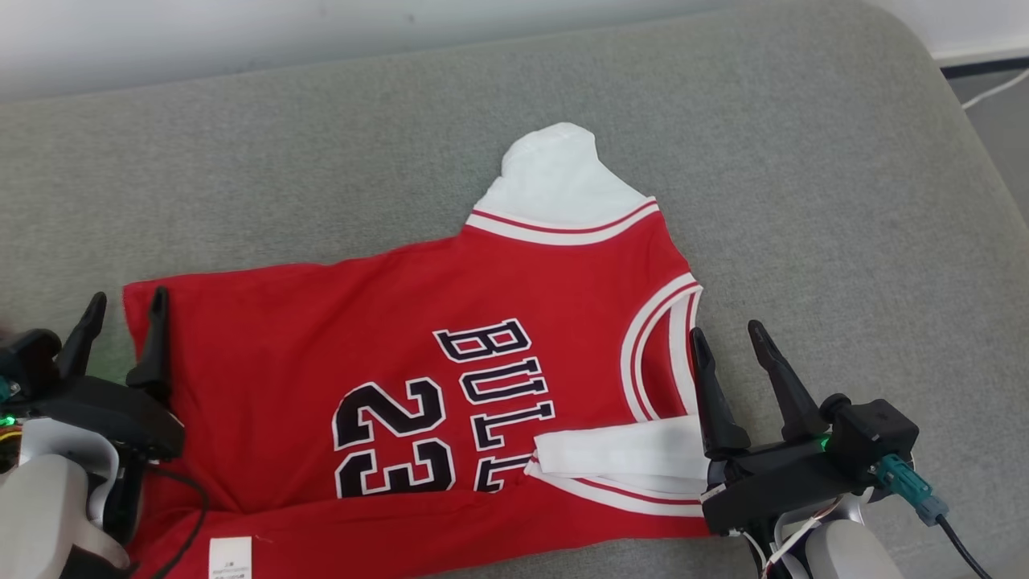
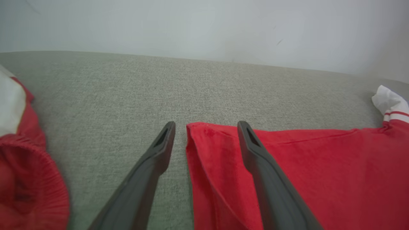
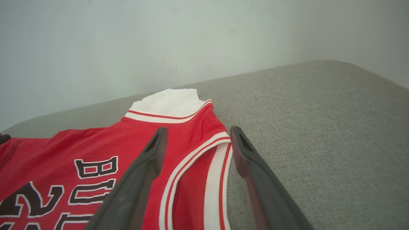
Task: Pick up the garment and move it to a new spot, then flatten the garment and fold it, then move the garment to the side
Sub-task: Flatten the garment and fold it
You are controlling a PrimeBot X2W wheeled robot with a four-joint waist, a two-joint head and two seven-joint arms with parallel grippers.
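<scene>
Grey fabric cushion (image 1: 723,121) bears a flattened red basketball jersey (image 1: 321,338), near edge seemingly folded; more folding and shifting aside remain. Left gripper (image 1: 129,296) at hem, right gripper (image 1: 725,328) at collar, both spread.

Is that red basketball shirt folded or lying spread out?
Mostly spread: the shirt lies flat on the grey cushion, but its near edge is turned over, covering part of the number and showing a label.

Long dark fingers (image 1: 711,394), black wrist housings (image 1: 872,434), pale forearms (image 1: 40,507), green lights (image 1: 821,441), teal plug (image 1: 904,480)
</scene>
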